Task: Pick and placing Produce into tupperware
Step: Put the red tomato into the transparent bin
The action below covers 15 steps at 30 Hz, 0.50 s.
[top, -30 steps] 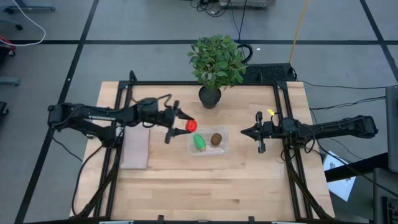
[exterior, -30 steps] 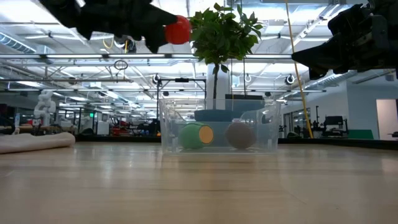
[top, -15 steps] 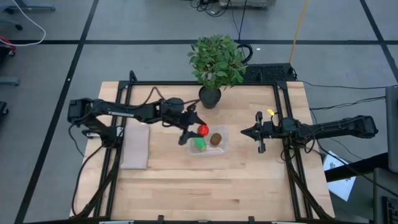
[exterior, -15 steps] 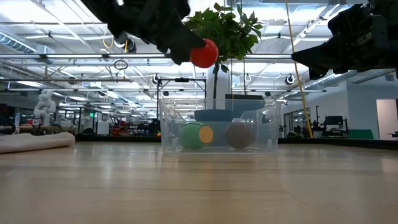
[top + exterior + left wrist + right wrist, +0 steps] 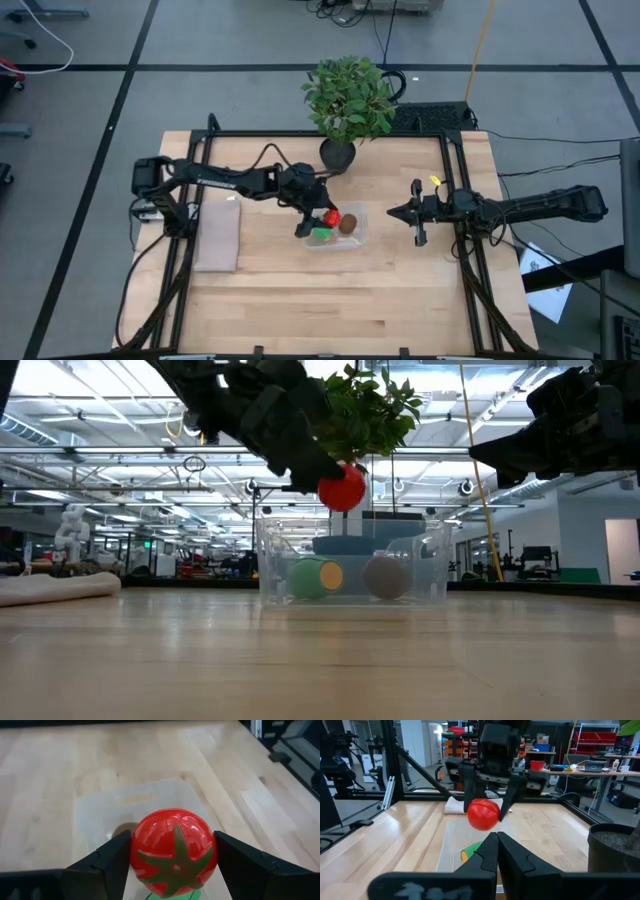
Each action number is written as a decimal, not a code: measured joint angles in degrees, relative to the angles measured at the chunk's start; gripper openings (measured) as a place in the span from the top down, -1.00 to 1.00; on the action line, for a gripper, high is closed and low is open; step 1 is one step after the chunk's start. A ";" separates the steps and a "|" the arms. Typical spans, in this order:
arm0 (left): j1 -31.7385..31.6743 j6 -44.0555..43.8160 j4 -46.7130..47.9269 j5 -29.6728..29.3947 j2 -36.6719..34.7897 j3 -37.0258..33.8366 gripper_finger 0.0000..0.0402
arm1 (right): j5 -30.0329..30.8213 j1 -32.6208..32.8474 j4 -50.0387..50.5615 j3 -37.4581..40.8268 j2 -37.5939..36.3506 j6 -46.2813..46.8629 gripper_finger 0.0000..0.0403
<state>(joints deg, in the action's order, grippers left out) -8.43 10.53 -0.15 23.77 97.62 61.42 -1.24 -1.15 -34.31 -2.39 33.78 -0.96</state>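
Above the tupperware [image 5: 335, 240], left gripper [image 5: 325, 217] fingers [image 5: 107, 865] clamp the tomato [image 5: 173, 853].

The left end effector [image 5: 335, 475] grips the tomato [image 5: 342, 488] above the tupperware [image 5: 352, 565], which holds the green piece [image 5: 315, 578] and kiwi [image 5: 386, 577].

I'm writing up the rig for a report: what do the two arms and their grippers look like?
Both arms are black and slim, built of jointed links. The left arm bears pale lettering along one link and a black cable looping above it. The right arm has a small yellow tag near its wrist. The left gripper has broad, angular matte black fingers; the right gripper's fingers taper to points.
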 joint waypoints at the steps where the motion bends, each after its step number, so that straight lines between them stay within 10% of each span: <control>1: -0.11 0.44 0.47 0.69 0.96 0.60 -0.26 | -0.01 0.00 0.06 -0.01 0.02 0.04 1.00; 15: 0.84 -7.63 23.09 -9.35 7.85 14.93 -0.26 | 0.01 0.00 0.24 0.00 0.28 0.05 1.00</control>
<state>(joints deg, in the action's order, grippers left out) -7.60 2.90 22.95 14.42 105.48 76.35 -1.24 -1.15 -34.06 -2.39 34.06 -0.91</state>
